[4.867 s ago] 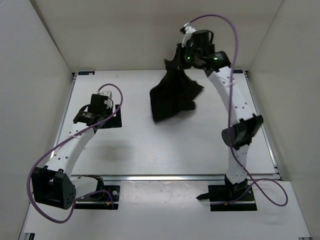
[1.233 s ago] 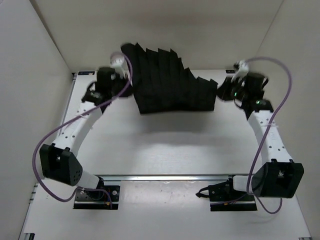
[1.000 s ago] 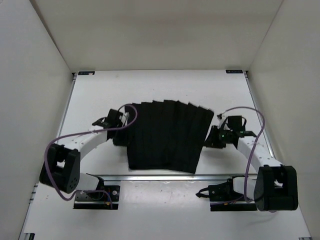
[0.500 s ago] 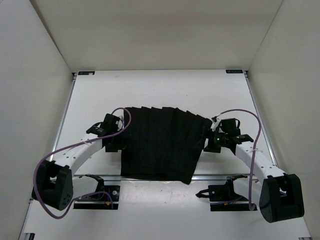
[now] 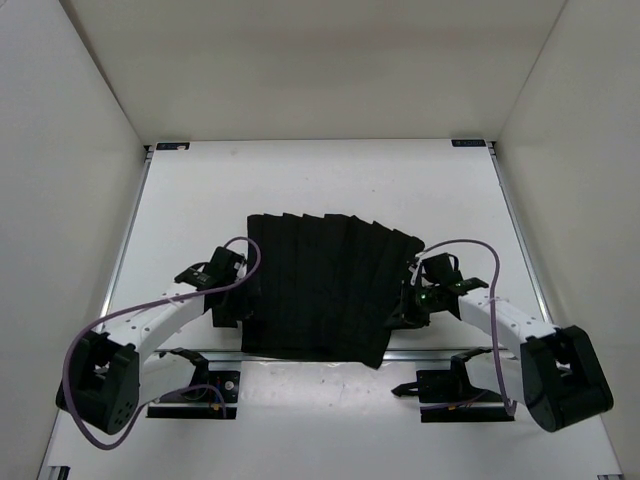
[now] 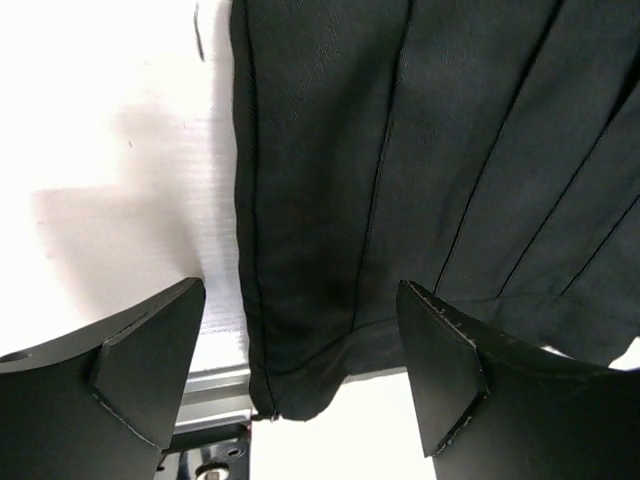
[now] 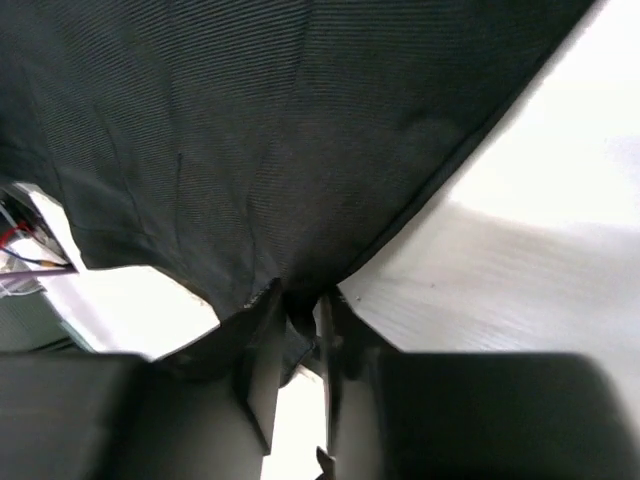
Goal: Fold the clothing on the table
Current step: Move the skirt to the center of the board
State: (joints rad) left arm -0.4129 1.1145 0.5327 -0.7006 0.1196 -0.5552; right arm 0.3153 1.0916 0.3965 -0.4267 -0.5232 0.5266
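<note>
Clothing (image 5: 325, 285) lies spread flat on bench (image 5: 300, 180), pleats running front to back, near hem overlapping the rail (image 5: 440, 354). Left tool (image 6: 300, 330) open, astride the clothing's left edge near the corner. Right tool (image 7: 300, 310) pinched closed on the right edge.

I see the clothing (image 5: 325, 290) plain black, ridged with vertical pleat lines. Beside my black left gripper (image 6: 300, 305) the table (image 5: 300, 180) is matte white; the right gripper (image 7: 297, 322) is black too.

Black clothing (image 5: 325, 285) lies spread on the white table (image 5: 300, 180), overhanging its near edge.
</note>
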